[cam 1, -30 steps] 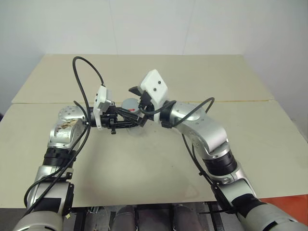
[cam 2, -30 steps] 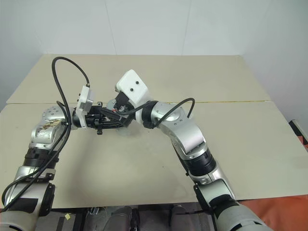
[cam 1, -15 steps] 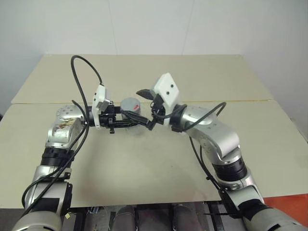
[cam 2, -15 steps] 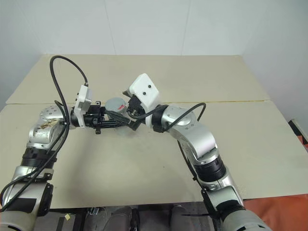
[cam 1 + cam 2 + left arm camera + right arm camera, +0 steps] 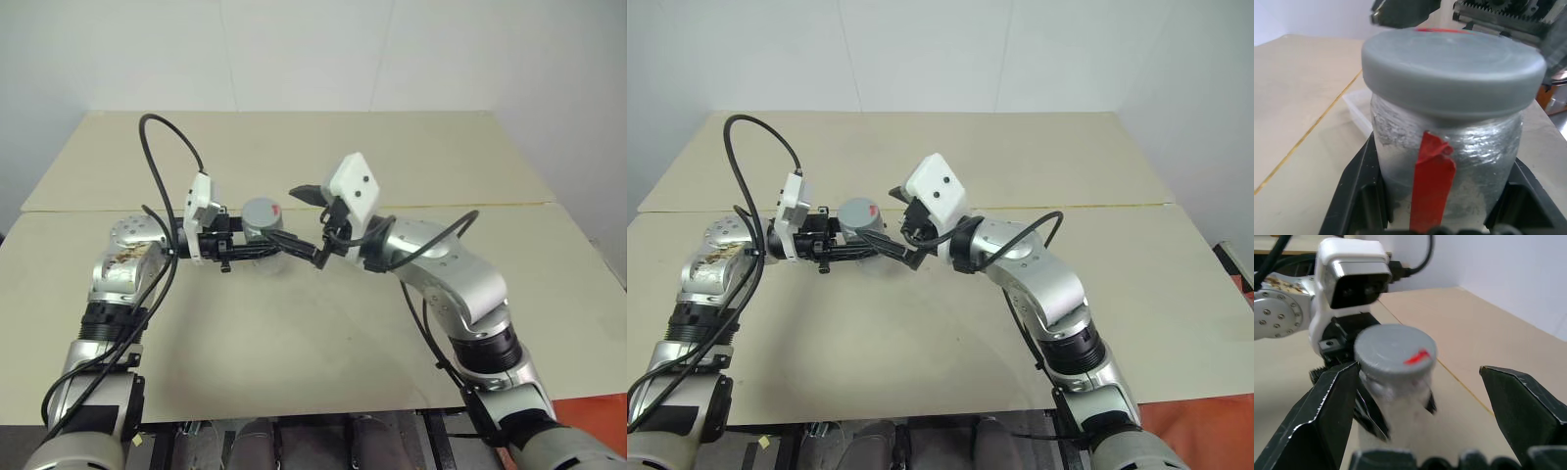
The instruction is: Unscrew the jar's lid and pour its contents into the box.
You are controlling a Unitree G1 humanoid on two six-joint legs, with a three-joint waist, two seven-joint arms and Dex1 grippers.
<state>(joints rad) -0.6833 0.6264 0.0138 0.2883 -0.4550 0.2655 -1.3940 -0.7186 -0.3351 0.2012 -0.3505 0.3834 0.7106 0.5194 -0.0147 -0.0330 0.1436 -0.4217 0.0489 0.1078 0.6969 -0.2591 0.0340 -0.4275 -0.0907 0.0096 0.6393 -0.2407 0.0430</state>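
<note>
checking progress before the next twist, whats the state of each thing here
jar: upright, clamped in the left gripper
lid: on the jar
right gripper: open, beside the lid, not touching it
box: on the table to the right of the jar

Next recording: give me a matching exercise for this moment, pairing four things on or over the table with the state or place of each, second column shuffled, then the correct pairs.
Things:
1. jar
2. lid
3. left end effector
4. right end effector

States:
A. fingers spread wide, holding nothing, just beside the lid
B. still seated on top of the jar, red mark facing up
C. upright, gripped around its body, red stripe down its side
D. shut on the jar

Pairs: 1-C, 2-B, 3-D, 4-A
</note>
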